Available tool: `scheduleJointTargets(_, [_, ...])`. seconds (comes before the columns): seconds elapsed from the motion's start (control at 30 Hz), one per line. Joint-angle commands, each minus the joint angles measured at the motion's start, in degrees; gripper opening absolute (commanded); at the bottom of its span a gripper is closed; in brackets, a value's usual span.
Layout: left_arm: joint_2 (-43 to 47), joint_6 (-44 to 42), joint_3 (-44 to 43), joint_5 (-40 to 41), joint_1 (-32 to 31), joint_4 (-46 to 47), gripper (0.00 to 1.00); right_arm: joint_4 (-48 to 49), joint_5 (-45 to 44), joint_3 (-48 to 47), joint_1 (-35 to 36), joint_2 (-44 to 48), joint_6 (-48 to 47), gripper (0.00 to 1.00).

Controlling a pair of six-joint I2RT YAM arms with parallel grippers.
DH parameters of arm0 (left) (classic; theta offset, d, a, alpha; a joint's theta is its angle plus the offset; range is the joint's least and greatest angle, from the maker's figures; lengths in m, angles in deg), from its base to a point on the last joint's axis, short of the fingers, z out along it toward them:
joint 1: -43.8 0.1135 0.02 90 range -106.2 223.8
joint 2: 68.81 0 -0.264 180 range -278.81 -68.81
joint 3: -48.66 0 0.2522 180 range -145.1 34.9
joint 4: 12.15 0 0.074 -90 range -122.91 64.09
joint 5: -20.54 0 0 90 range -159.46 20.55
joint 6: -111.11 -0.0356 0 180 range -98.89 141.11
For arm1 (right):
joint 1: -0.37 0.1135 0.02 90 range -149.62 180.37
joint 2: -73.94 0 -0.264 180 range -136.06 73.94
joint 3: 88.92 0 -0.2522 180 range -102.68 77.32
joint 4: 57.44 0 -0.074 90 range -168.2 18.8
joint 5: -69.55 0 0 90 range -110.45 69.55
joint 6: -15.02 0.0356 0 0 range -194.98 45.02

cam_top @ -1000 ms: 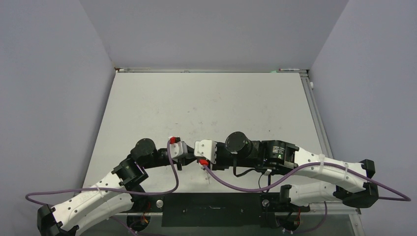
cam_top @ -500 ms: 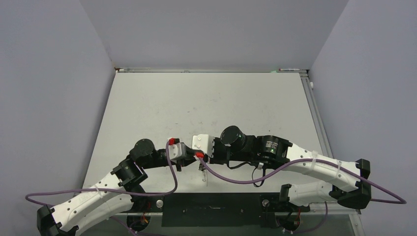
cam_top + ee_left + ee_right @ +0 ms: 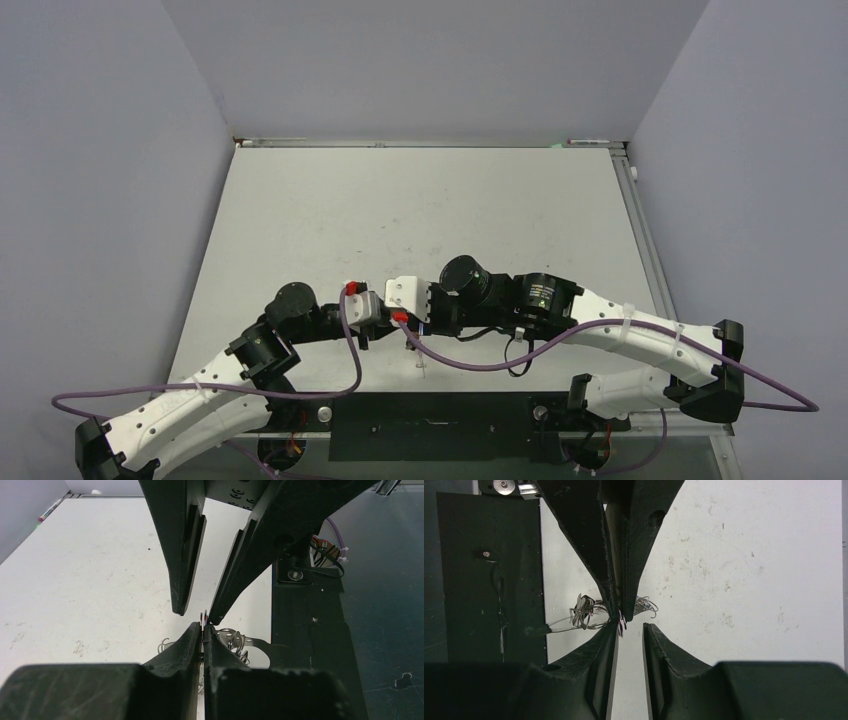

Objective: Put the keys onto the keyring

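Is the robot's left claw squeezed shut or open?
Shut. On the left gripper, both fingertips meet, pinching a thin metal ring.

I am sliding my right arm (image 3: 640, 335) leftward over the table (image 3: 400, 210), its elbow drawing in from the right edge and its wrist swinging left. My right pincer (image 3: 630, 626) is closing in on my left pincer (image 3: 202, 626), its fingertips now flanking the keyring (image 3: 621, 622) pinched there.

You see a white desk (image 3: 420, 210), scuffed with faint marks, a black plate (image 3: 430, 425) along its near edge, and plain grey walls (image 3: 100, 200) around it.
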Motion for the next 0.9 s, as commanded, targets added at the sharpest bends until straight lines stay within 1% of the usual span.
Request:
scheduleJointTargets(0.0, [0.9, -0.4, -3.1, -1.8, -0.3, 4.5, 0.0, 0.8, 0.3, -0.9, -0.3, 0.2, -0.4, 0.23])
scheduleJointTargets(0.13, [0.9, -0.3, -3.0, -2.1, -0.3, 4.6, 0.0, 1.0, 0.3, -0.9, -0.4, 0.1, -0.5, 0.2])
scheduleJointTargets(0.4, [1.1, 0.5, -2.7, -3.3, -0.3, 5.6, 0.0, 3.4, 1.1, 0.0, -0.3, 0.4, -0.7, 0.19])
scheduleJointTargets(0.57, [1.4, 0.9, -2.4, -3.9, -0.3, 6.3, 0.0, 4.7, 2.1, 0.8, -0.3, 0.9, -1.0, 0.15])
scheduleJointTargets(0.73, [1.5, 1.1, -2.3, -4.7, -0.4, 6.5, 0.0, 6.2, 2.6, 2.0, -0.3, 1.4, -1.5, 0.05])
scheduleJointTargets(0.87, [1.8, 1.0, -2.1, -4.9, -0.3, 6.8, 0.0, 8.0, 3.1, 3.6, -0.3, 2.5, -2.5, 0.05])
